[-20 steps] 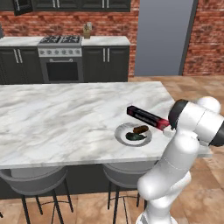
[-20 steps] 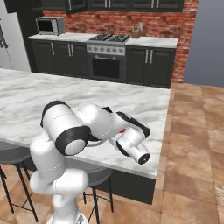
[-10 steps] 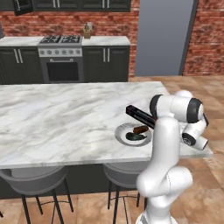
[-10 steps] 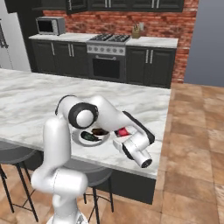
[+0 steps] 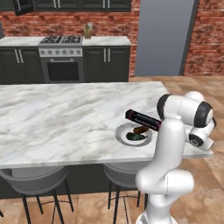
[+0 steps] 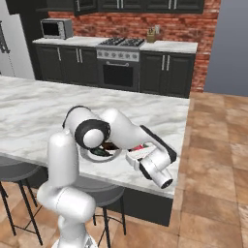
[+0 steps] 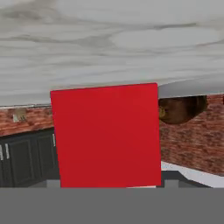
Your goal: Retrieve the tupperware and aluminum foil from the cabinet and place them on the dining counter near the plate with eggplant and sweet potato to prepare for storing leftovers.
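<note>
The aluminum foil (image 5: 141, 120), a slim black box, lies slanted over the far rim of the plate (image 5: 124, 138) on the dining counter (image 5: 61, 118). On the plate are the dark eggplant (image 5: 133, 137) and the brown sweet potato (image 5: 141, 130). My gripper (image 6: 137, 151) is at the box's red end (image 6: 138, 147), near the counter's right end. In the hand view that red end (image 7: 105, 135) stands between the jaws with a slim gap at its side, and the sweet potato (image 7: 180, 109) shows beside it. The tupperware is out of view.
Round stools (image 5: 33, 179) stand along the counter's near side. A stove (image 5: 61, 57) and dark floor cabinets line the brick back wall, with the wall-hung cabinet (image 5: 78, 4) above. A microwave (image 6: 56, 28) sits on the far worktop. Tiled floor (image 6: 213, 145) lies right of the counter.
The arm has swung the foil box left and down, from beside the plate to over its rim. The elbow has folded in over the counter's edge.
</note>
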Controlling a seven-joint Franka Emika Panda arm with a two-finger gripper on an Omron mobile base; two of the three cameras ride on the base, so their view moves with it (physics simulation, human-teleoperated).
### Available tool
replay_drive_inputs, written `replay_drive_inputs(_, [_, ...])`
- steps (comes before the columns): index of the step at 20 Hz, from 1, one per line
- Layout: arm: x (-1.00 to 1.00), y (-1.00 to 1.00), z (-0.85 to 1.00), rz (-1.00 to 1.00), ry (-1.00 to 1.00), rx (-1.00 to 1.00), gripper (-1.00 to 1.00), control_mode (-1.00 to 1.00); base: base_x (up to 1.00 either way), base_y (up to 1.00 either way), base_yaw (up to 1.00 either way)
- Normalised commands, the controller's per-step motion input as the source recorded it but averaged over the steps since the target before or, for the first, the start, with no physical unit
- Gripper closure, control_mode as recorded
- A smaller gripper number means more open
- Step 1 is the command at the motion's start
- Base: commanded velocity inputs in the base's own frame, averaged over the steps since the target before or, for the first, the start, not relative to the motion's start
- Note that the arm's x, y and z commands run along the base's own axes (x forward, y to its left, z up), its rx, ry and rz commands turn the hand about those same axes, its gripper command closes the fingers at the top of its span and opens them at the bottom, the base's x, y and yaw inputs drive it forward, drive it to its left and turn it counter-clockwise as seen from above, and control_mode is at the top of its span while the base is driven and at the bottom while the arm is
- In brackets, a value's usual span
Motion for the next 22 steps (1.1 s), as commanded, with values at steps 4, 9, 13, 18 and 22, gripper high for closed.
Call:
replay_drive_inputs(4, [-0.74,0.06,1.0,-0.03,0.01,-0.15,-1.0,-1.0,0.0,0.0,0.0])
replay_drive_inputs(9, [-0.94,0.43,1.0,-0.03,0.08,-0.26,-1.0,-1.0,0.0,0.0,0.0])
replay_drive_inputs(13, [-1.0,0.59,1.0,-0.05,0.12,-0.31,-1.0,-1.0,0.0,0.0,0.0])
replay_drive_inputs(18, [-0.91,0.74,1.0,-0.04,0.15,-0.36,-1.0,-1.0,0.0,0.0,0.0])
replay_drive_inputs(22, [-0.88,0.76,1.0,0.0,0.17,-0.41,-1.0,-1.0,0.0,0.0,0.0])
